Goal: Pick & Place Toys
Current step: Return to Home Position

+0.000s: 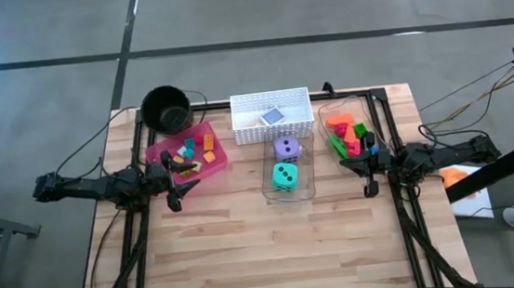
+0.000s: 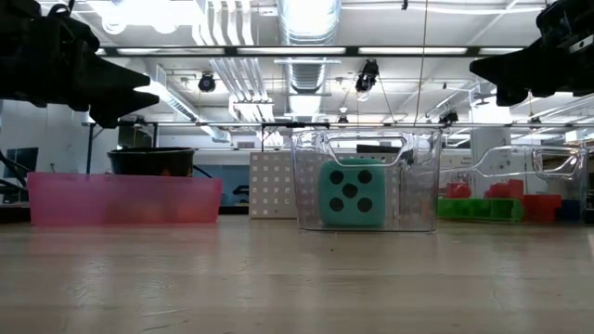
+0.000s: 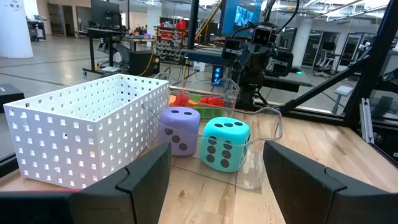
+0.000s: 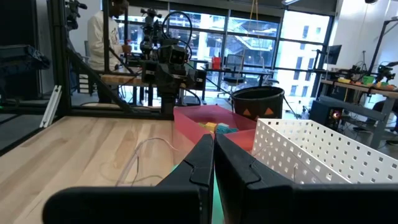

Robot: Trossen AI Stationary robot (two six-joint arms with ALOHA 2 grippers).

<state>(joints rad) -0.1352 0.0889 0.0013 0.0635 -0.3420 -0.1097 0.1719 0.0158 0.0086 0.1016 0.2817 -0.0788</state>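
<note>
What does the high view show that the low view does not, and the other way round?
Only the high view: the purple die, the card in the white basket, and the small bricks inside the pink tray. Only the low view: the ceiling lights of the room. Both: the tray, the basket, the teal die in its clear bin, the black pot.

The front half of the worktop (image 1: 276, 254) is found bare, so free passage is given across its whole width. The back half is barred by the black pot (image 1: 166, 108), pink tray (image 1: 217, 166), white basket (image 1: 246, 108), clear dice bin (image 1: 290, 198) and clear brick bin (image 1: 351, 106); only narrow gaps are left between them. The left pincer (image 3: 217, 149) and right pincer (image 4: 213, 140) are held above the side edges.
</note>
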